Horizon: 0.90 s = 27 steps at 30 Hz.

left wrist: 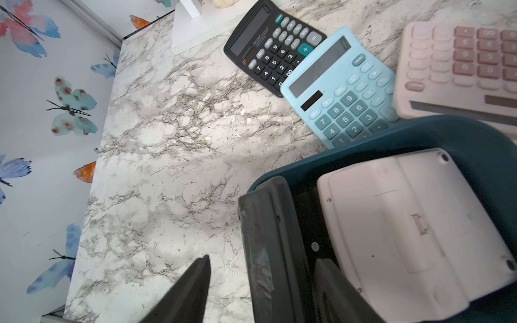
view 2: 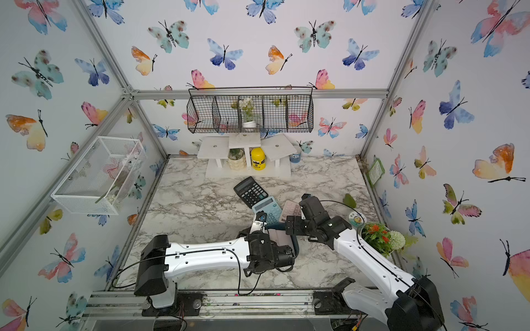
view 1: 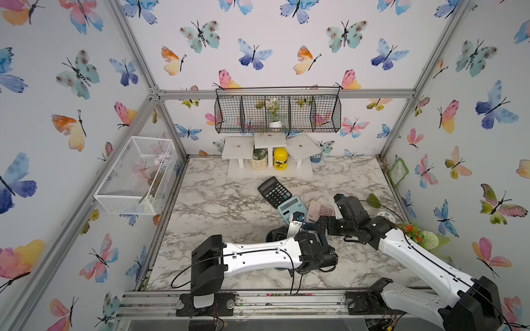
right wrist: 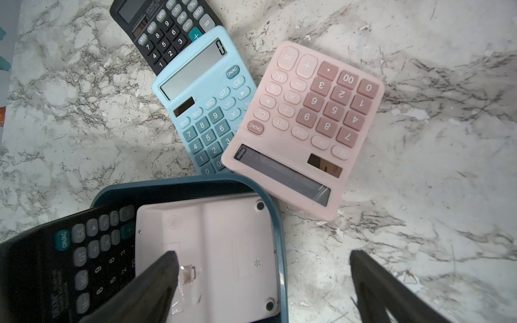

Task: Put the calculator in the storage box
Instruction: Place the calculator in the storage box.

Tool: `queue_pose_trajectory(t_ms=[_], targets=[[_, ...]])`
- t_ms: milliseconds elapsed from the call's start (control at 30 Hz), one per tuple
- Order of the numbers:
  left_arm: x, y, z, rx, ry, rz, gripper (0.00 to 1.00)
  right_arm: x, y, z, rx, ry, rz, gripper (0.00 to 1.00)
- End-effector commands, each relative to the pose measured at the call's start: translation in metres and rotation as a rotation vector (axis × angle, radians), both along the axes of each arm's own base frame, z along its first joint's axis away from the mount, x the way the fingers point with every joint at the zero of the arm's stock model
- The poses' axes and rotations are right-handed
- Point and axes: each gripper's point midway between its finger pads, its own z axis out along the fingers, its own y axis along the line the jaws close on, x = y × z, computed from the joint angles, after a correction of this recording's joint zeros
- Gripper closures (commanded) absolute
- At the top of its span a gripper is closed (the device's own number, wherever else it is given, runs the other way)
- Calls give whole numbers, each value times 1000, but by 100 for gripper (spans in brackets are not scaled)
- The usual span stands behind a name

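The storage box (left wrist: pixel 419 131) (right wrist: pixel 179 185) is a dark teal tub, mostly hidden under both wrists in the top views; a strip of its rim (view 2: pixel 296 247) shows. Inside it a pink calculator (right wrist: pixel 223 237) lies face down. A black calculator (right wrist: pixel 84 251) (left wrist: pixel 268 237) leans beside it, tilted up on edge. My left gripper (left wrist: pixel 264 258) is open, with a finger on each side of the tilted black calculator. My right gripper (right wrist: pixel 263 253) is open over the box's rim, holding nothing. On the table just beyond the box lie a black calculator (view 1: pixel 274 191), a blue one (view 1: pixel 291 207) and a pink one (view 1: pixel 319 210).
A white stand (view 1: pixel 269 152) with a yellow jar (view 1: pixel 280 158) sits at the back wall under a black wire basket (view 1: pixel 278 113). A white mesh basket (view 1: pixel 134 174) hangs on the left wall. Artificial flowers (view 1: pixel 418 233) stand at the right edge, by my right arm.
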Motion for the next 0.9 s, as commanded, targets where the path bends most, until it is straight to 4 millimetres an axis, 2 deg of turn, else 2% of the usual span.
queue_pose_trajectory(t_ms=[0,200,400,600,700,800,867], targets=[[-3,-18,-4,-55,39,-53,32,-2,1,-5,-1,14,22,1],[-2,-33,-2,-136,60,-102,24,-3,-1,-8,-7,19,24,1],[4,-44,-6,-273,113,-158,20,-9,-2,-16,3,42,26,1],[13,-20,-11,-355,146,-147,12,-24,5,-29,50,87,70,1],[14,-5,-22,-423,184,-141,9,-30,10,-28,90,95,96,1],[15,11,-32,-490,209,-126,1,-34,12,-31,112,108,103,1],[17,21,-37,-533,216,-117,1,-39,14,-34,127,129,115,1]])
